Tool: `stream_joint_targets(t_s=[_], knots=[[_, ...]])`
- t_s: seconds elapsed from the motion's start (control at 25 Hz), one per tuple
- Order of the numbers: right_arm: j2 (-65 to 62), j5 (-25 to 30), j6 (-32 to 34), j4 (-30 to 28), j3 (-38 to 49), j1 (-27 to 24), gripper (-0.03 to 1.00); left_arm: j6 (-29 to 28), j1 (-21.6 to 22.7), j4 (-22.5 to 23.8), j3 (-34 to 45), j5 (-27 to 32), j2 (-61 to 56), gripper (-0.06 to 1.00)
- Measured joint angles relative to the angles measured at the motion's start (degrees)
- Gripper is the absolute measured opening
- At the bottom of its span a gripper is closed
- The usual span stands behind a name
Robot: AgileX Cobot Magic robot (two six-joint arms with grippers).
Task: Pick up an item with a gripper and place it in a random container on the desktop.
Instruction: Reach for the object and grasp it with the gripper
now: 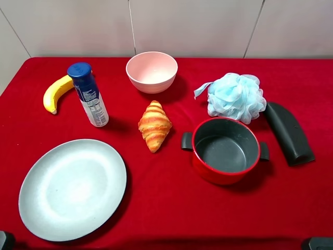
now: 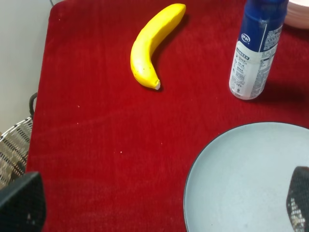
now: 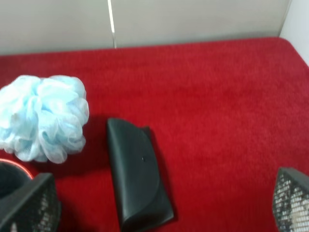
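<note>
The long matte black case (image 1: 289, 133) lies flat on the red cloth desktop (image 1: 156, 192) at the right, between the blue puff and the table's right edge. It also shows in the right wrist view (image 3: 137, 171), lying ahead of my right gripper (image 3: 161, 203), which is open and empty with its mesh fingertips (image 3: 29, 205) spread wide. The pale pink bowl (image 1: 151, 71) stands empty at the back middle. My left gripper (image 2: 159, 203) is open and empty over the near left, above the plate's edge. In the exterior high view only dark bits of the arms show at the bottom corners.
A yellow banana (image 1: 56, 92) and a blue-capped spray bottle (image 1: 89, 96) are at the back left. A pale blue-grey plate (image 1: 73, 188) lies front left, a croissant (image 1: 154, 125) in the middle. A red pot (image 1: 225, 150) and a blue bath puff (image 1: 235, 97) sit left of the case.
</note>
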Motion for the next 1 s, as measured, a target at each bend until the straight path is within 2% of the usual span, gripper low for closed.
stream_joint_targets(t_s=[0.24,1.0], knots=[[5.4,-1.0,0.0,0.4,-0.5,0.0,0.69,0.0,0.0,0.0,0.0,0.0,0.0,0.99],[33.5,-15.5,-1.8,1.2,-1.1,0.0,0.69,0.0,0.0,0.0,0.0,0.0,0.0,0.99]])
